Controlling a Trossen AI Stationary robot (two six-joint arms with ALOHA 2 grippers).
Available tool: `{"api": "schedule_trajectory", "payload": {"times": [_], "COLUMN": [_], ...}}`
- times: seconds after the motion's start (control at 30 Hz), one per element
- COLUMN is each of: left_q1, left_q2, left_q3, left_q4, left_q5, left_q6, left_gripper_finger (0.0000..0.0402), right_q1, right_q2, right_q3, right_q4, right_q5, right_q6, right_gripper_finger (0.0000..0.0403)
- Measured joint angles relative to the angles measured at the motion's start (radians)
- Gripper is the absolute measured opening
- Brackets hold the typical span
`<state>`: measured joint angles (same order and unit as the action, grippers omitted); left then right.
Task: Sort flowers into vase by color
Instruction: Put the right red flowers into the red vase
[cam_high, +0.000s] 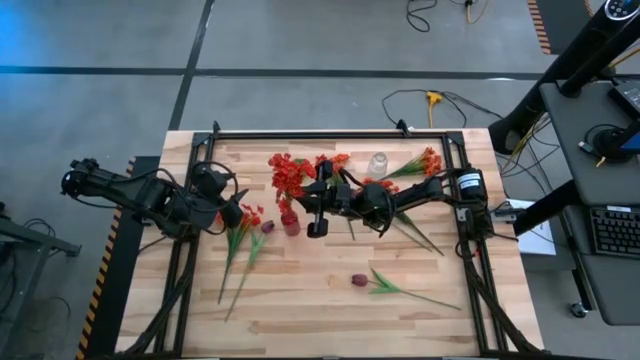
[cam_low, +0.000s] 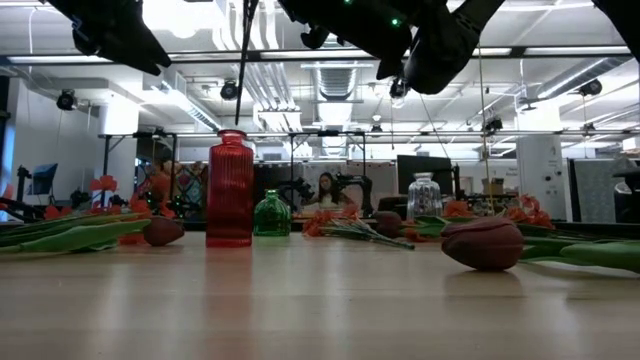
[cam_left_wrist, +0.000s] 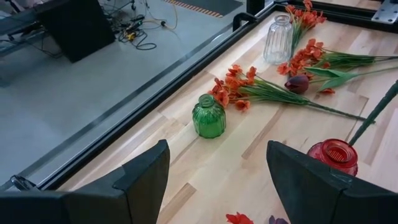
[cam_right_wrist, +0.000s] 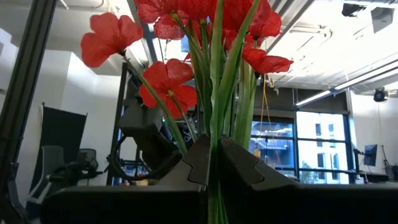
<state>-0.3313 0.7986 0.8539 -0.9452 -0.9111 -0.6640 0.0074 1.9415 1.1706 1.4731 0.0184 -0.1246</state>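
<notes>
Nearest the front edge of the table (cam_high: 300, 330): one dark purple bud (cam_high: 359, 281) lying flat, its green stem trailing toward the right side; in the low view it fills the near right foreground.

Left of centre: loose stems (cam_high: 240, 245) with orange-red blooms lying on the wood, a second purple bud (cam_high: 268, 227) just beside them; left gripper (cam_high: 232, 213) raised over this patch, fingers (cam_left_wrist: 140, 177) spread wide, nothing between them.

Centre: red vase (cam_high: 291, 224) upright, mouth open; a thin stem passes just beside its rim in the left wrist view.

Just beside the red vase: right gripper (cam_high: 318, 205), held above the table, fingers (cam_right_wrist: 239, 168) pressed together on the stems of a red flower bunch (cam_high: 290, 172); the blooms spread toward the far edge, and the right arm lies across the stems behind it.

Farther back: green vase (cam_left_wrist: 208, 116), small and ribbed, upright near the rail, partly screened by the red blooms in the high view; clear vase (cam_high: 378, 163) upright near the far rail; orange-red flowers (cam_high: 420, 164) lying beside it, far right.
</notes>
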Motion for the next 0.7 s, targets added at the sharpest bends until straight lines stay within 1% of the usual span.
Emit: {"api": "schedule_trajectory", "payload": {"times": [0.13,0.3,0.53,0.7], "left_q1": [0.000,0.000,0.000,0.000], "left_q2": [0.000,0.000,0.000,0.000], "left_q3": [0.000,0.000,0.000,0.000], "left_q4": [0.002,0.002,0.006,0.006], "left_q5": [-0.024,-0.025,-0.025,-0.025], "left_q6": [0.000,0.000,0.000,0.000], "left_gripper_finger": [0.0251,0.0251,0.0251,0.0251], "right_q1": [0.000,-0.002,-0.006,-0.006], "right_q2": [0.000,0.000,0.000,0.000], "right_q3": [0.000,0.003,0.052,0.053], "right_q4": [-0.003,-0.007,-0.100,-0.108], "right_q5": [0.000,0.001,0.001,0.001], "right_q6": [-0.005,-0.005,-0.008,-0.018], "right_gripper_finger": [0.0013,0.0013,0.0013,0.0013]}}
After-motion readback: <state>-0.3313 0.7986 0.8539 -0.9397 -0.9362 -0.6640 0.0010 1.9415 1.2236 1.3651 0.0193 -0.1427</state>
